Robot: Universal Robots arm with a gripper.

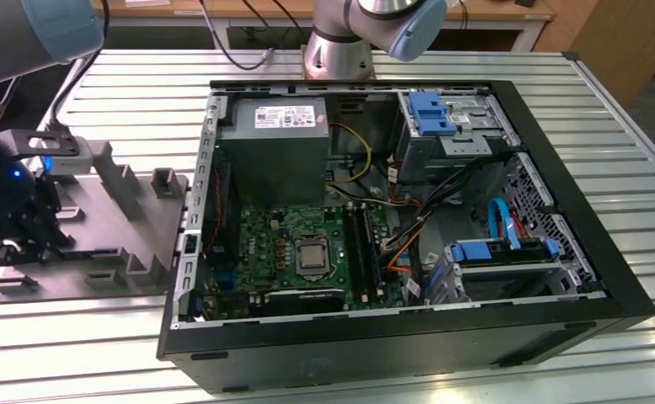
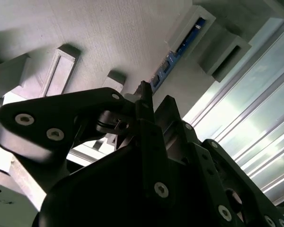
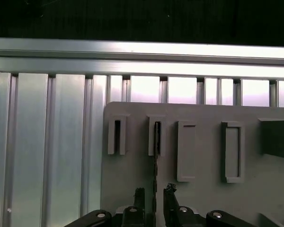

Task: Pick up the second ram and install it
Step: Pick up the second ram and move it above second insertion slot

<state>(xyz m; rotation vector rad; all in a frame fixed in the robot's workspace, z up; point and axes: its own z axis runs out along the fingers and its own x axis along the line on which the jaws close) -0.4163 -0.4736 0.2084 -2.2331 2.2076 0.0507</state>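
I see my gripper (image 3: 154,193) w/ fingers (image 3: 139,195) slightly spread, a gap each side of the 2nd ram (image 3: 156,139), which stands edge-on in a slot of the grey holder (image 3: 203,116) on the slatted surface (image 3: 38,142), open PC case (image 1: 418,337) off to the exterior view's right.

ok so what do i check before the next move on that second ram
1. Gripper lined up on the second ram: ok, one finger on each side in the first wrist view.
2. Jaws shut on the stick: not ok, a gap shows on both sides.
3. Ram standing on edge in its slot of the grey fixture: ok.
4. Computer case open, motherboard exposed: ok.
5. Free memory slot on the motherboard: cannot tell.
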